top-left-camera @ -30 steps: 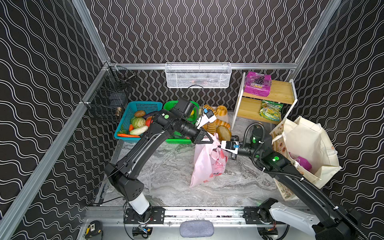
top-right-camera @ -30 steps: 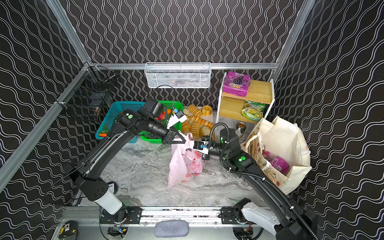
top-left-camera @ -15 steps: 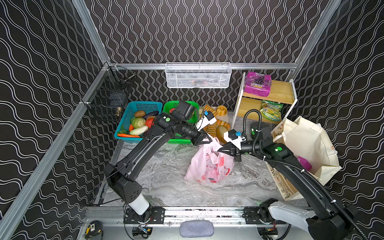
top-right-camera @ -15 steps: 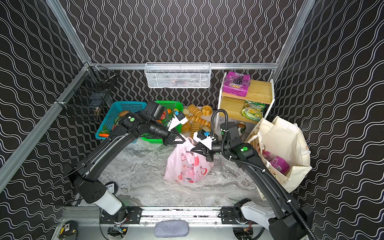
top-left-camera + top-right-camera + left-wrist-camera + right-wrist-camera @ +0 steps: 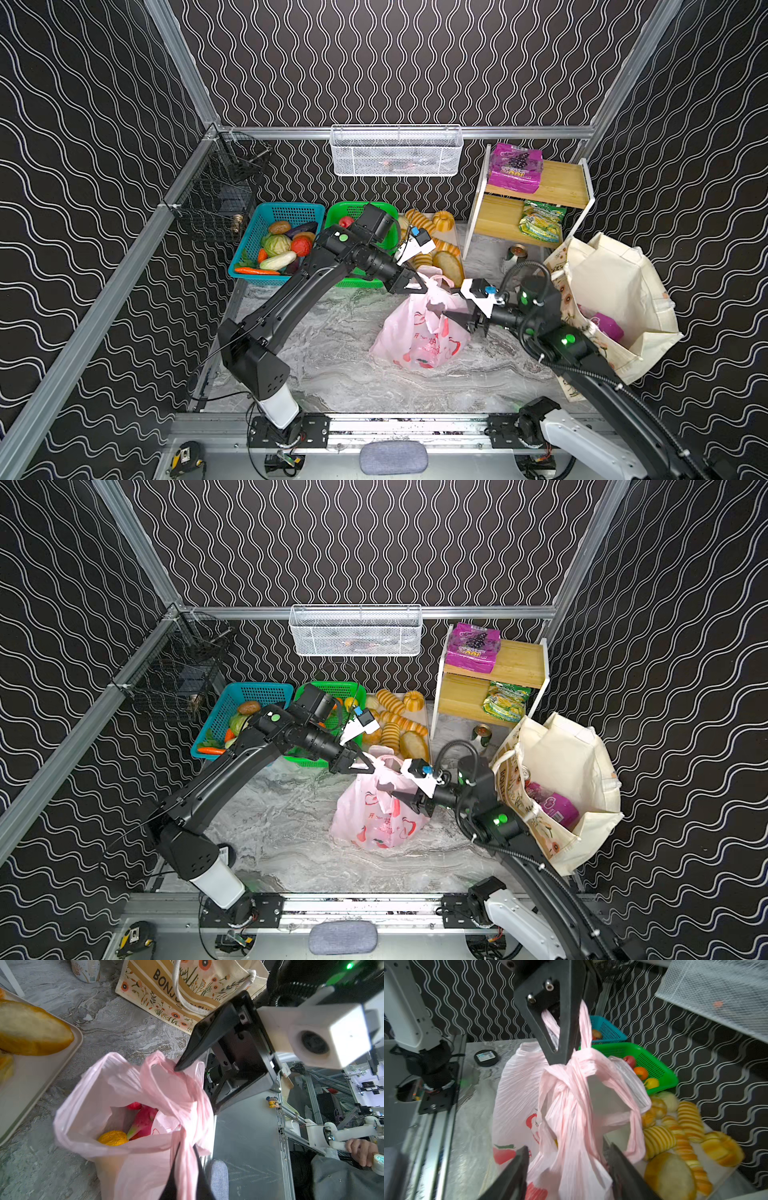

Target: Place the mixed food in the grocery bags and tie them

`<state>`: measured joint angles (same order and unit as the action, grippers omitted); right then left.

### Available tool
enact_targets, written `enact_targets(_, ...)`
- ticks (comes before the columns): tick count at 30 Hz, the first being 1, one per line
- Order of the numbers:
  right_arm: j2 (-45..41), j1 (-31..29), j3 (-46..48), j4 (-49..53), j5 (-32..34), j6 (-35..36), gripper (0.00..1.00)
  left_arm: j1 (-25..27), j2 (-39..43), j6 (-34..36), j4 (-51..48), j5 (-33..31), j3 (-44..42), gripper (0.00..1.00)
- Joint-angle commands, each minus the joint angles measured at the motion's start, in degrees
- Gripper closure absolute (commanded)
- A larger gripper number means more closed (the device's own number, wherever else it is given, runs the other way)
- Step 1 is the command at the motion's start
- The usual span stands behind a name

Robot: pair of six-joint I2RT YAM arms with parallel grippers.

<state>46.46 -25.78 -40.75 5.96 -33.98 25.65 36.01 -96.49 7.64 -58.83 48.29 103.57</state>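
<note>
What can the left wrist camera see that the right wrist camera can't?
Only the left wrist view looks down into the pink bag: a pink dragon fruit and a yellow-orange round fruit lie inside. It also shows the brown flowered bag.
Only the right wrist view shows the knot in the bag's handles and the green basket.
Both show the pink bag, the bread loaves, the left claw shut on a handle, and the right claw open.
</note>
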Motion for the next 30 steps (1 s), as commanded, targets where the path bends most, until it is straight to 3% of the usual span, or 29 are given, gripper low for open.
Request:
enact_targets(1, -2.1, -0.9, 4.2, -18.1, 5.3, -4.1, 0.28, 0.0, -0.6, -1.2, 0.5, 3.1, 0.4, 1.00)
enact_targets(3, -1.2, -2.5, 4.4, -19.0, 5.7, -3.0, 0.22, -0.1, -0.8, -1.8, 0.7, 3.5, 0.6, 1.00)
enact_targets(5, -0.5, -5.5, 5.1, -21.0, 10.8, -0.8, 0.01, -0.1, -1.0, -2.4, 0.5, 4.0, 1.1, 1.00)
enact_targets(8, -0.3, -8.6, 9.0, -30.2, 18.8, 2.9, 0.01, 0.0, -1.2, -3.3, 0.6, 4.7, 1.1, 1.00)
enact_targets(10, 1.7, -8.8, 7.9, -29.8, 20.7, 4.7, 0.01, 0.0, -1.4, -3.9, 0.8, 5.7, 1.1, 1.00)
enact_targets(16, 5.7, -9.2, 7.9, -32.8, 23.4, 11.5, 0.07, -0.1, -1.9, -3.1, -1.8, 6.7, 1.9, 1.00)
enact_targets(22, 8.6, -9.2, 6.8, -31.2, 23.3, 16.3, 0.21, -0.1, -2.7, -2.5, -3.1, 7.8, 2.8, 1.00)
enact_targets(25, 7.8, -9.2, 7.7, -32.2, 25.0, 16.1, 0.30, -0.1, -2.6, -2.4, -3.6, 7.0, 3.2, 1.00)
enact_targets(27, 7.0, -9.2, 8.1, -32.6, 23.9, 15.2, 0.43, -0.2, -2.3, -3.1, -2.8, 7.1, 3.0, 1.00)
enact_targets(30, 7.0, -9.3, 8.5, -34.6, 22.9, 11.2, 0.48, -0.2, -2.4, -4.0, -1.8, 8.1, 2.7, 1.00)
